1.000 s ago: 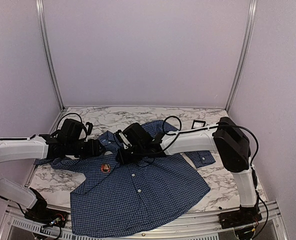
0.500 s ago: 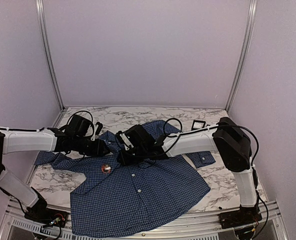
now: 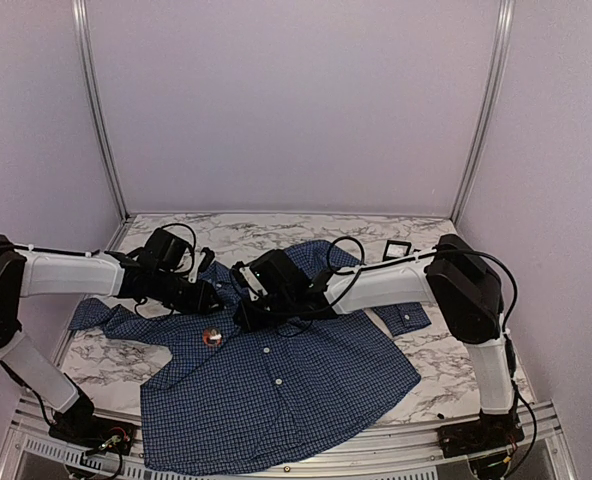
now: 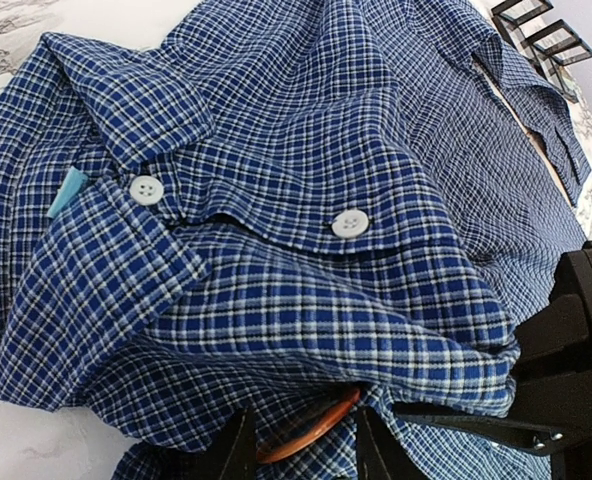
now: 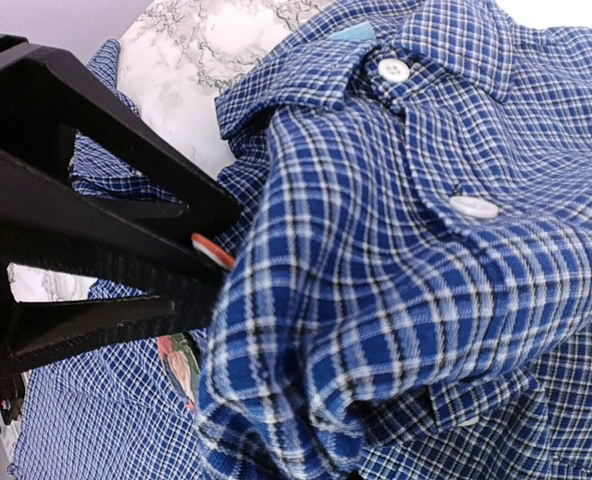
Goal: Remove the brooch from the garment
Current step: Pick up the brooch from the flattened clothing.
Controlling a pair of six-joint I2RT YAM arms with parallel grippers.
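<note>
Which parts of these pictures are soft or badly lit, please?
Top external view: even, soft light, but the brooch is a tiny blur. Left wrist view: the shirt shows crisp checks, the left hand is dark and featureless. Right wrist view: the nearest fold looks soft, and the black parts at left lack detail.

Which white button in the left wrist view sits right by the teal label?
The collar button at left on the checked shirt, just beside the teal label. The other button lies further right, away from it.
</note>
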